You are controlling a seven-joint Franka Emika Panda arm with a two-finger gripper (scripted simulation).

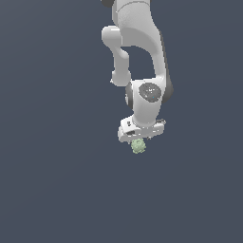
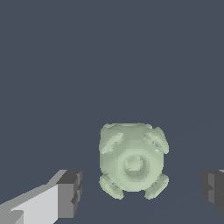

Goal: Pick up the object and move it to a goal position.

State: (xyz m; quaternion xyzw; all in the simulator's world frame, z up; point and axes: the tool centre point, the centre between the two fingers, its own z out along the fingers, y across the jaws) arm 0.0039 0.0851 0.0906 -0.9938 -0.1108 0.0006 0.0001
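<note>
White arm points straight down, its end effector (image 2: pixel 140 190) spread around the object (image 2: pixel 133 161).

surface: plain dark blue-grey floor (image 1: pixel 52 190), fills the whole frame
on it: pale green bumpy object (image 1: pixel 138 146), lower centre of the exterior view

Flat, even simulator light renders both views sharp and glare-free, the white arm (image 1: pixel 142 52) shaded softly on its underside, no cast shadows on the uniform slate backdrop, edges slightly jagged but undistorted
</note>
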